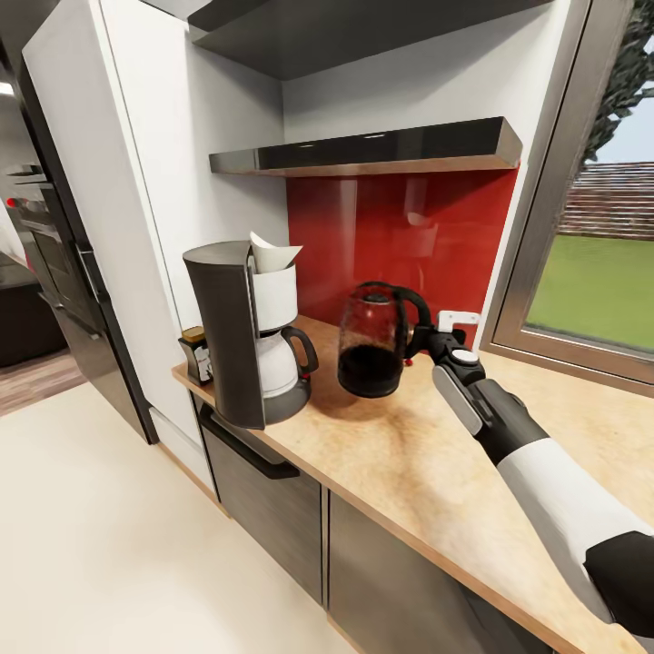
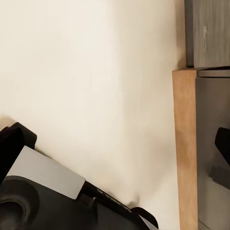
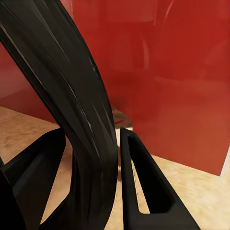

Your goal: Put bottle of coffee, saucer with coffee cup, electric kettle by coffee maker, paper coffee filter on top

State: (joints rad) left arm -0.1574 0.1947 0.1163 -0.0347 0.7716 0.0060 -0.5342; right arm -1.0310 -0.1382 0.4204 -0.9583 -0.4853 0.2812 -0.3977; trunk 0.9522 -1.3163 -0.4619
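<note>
Setting: light wood-grain countertop (image 1: 409, 463) against a red splashback.
Kettle: clear glass electric kettle with black lid and handle (image 1: 372, 343), upright on the counter just beside the tall dark grey coffee maker (image 1: 243, 331), apparently being set there.
Fingers: the right gripper (image 1: 429, 343) has its black fingers (image 3: 143, 182) clamped around the kettle's handle.
Left gripper: cannot tell.

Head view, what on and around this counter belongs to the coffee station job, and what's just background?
Job things:
coffee maker
paper coffee filter on top of it
bottle of coffee beside it
electric kettle, handle between the right tool fingers
countertop
kitchen shelf

Background:
red backsplash
window
dark cabinets
</note>
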